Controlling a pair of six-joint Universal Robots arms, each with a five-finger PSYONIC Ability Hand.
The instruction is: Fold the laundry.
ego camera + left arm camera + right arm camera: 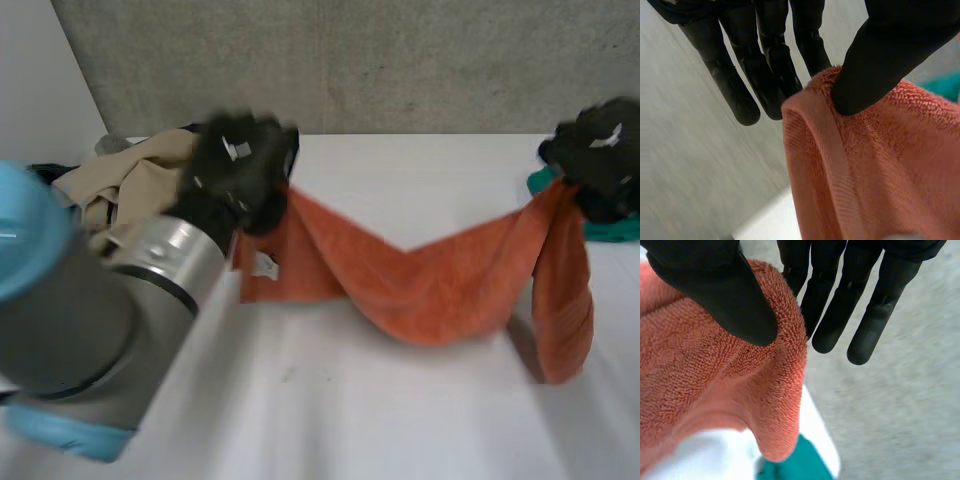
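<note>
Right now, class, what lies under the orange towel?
Under the orange towel, the white table. Behind the end the right hand pinches, a teal cloth shows, partly covered by the towel.

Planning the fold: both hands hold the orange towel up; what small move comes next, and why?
Probably draw the left hand and right hand slightly apart: each pinches an end of the orange towel, whose middle sags low between them.

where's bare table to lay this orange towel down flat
Freest: the wide bare table in front of the orange towel, nearest the camera. A smaller bare strip lies behind the towel's sagging middle, between the left robot hand and right robot hand. Crowded: beige clothes beside the left robot hand, teal cloth under the right.
</note>
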